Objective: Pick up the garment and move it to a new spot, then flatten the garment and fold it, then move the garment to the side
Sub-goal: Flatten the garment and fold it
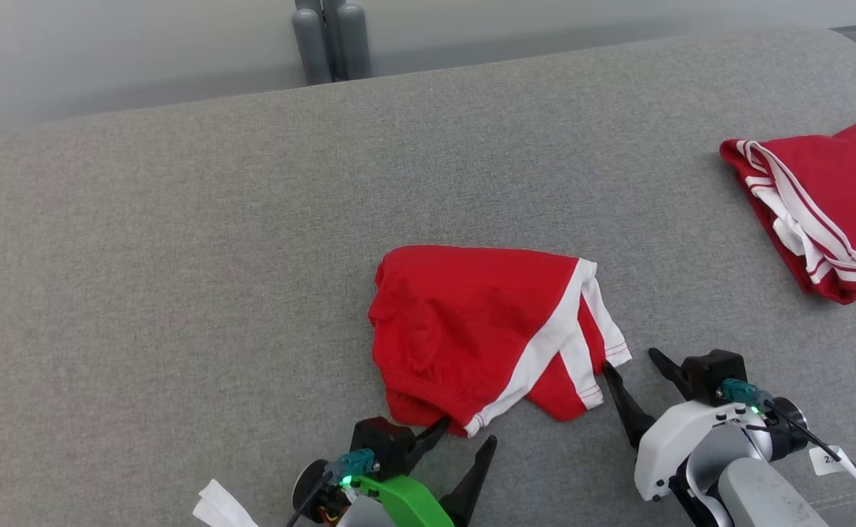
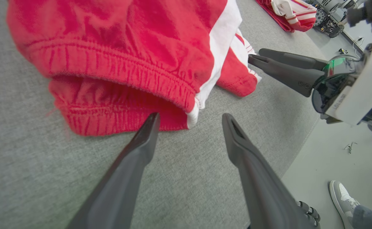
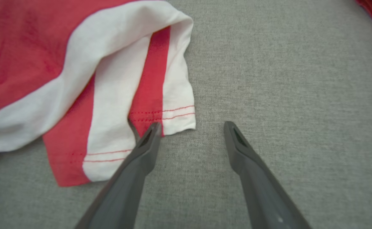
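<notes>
Supporting surface: grey cushion point(image 1: 179, 256), cut off at the picture edges.
Garment point(image 1: 472, 329): red and white, crumpled at middle; lower layers hidden.
Second garment point(image 1: 823, 197): far right, partly cut off.
Left gripper point(image 1: 468, 430): jaws apart, empty, at waistband.
Right gripper point(image 1: 629, 359): jaws apart, empty, at hem.

Two red garments point(image 1: 472, 322) point(image 1: 823, 197) (both white-trimmed), two tools point(image 1: 468, 430) point(image 1: 630, 359); one shoe point(image 2: 340, 195)

garment point(image 1: 472, 329) centre, second garment point(image 1: 816, 197) right
</notes>
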Available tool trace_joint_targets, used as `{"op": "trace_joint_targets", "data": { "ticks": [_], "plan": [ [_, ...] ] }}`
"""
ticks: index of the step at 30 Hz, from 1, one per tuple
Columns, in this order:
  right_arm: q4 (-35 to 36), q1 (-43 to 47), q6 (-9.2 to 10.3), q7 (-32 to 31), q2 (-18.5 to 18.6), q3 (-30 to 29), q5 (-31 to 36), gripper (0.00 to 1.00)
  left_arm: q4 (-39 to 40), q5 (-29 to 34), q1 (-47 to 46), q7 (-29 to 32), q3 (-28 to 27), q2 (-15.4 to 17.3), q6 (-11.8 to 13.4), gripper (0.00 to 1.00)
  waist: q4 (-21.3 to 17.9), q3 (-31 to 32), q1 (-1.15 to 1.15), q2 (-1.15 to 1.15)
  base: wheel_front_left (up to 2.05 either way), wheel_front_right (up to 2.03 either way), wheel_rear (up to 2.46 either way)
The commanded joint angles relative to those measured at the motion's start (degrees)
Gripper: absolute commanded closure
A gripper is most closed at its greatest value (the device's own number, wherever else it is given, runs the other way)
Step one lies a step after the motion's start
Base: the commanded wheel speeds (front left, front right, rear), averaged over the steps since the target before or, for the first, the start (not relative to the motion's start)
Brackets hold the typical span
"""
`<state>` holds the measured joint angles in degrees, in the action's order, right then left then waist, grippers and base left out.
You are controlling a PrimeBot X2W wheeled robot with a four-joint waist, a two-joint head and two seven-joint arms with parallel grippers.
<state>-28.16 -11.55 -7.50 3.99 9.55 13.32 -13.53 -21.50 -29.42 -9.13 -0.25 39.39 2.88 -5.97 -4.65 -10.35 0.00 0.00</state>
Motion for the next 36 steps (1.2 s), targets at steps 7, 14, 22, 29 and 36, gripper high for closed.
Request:
{"op": "trace_joint_targets", "data": {
  "ticks": [7, 14, 22, 29, 36],
  "plan": [
    [0.0, -1.6, 0.02, 1.1, 0.8, 1.8, -0.7, 0.00, -3.3, -1.9, -3.6, -2.4, 1.4, 0.1, 0.1, 0.00, -0.7, -0.9, 0.00, 0.00, 0.00, 0.00, 0.00],
    [-0.7, -3.2, 0.02, 1.4, 1.1, 2.7, -1.1, 0.00, -6.0, -4.2, -5.6, -4.5, 3.5, 0.1, 1.2, 0.22, -0.8, -1.7, 0.00, 0.00, 0.00, 0.00, 0.00],
    [-1.9, -5.1, 0.01, 0.6, 1.0, 4.9, -2.1, 0.29, -8.2, -5.9, -7.8, -6.3, 5.2, 0.2, 1.7, 1.00, -0.1, -2.7, 0.00, 0.00, 0.00, 0.00, 0.00],
    [-1.1, -4.7, 0.05, 1.8, 3.0, 5.2, -4.6, 1.00, -6.0, -8.1, -8.5, -7.8, 4.3, 0.3, 2.0, 1.00, 0.2, -2.0, 0.00, 0.00, 0.00, 0.00, 0.00],
    [5.2, -3.3, 0.04, 2.3, 7.6, -0.5, -5.3, 1.00, 10.4, -11.9, -5.2, -5.9, -0.5, 5.1, 4.1, 1.00, 0.0, 0.7, 0.00, 0.00, 0.00, 0.00, 0.00]
  ]
}}
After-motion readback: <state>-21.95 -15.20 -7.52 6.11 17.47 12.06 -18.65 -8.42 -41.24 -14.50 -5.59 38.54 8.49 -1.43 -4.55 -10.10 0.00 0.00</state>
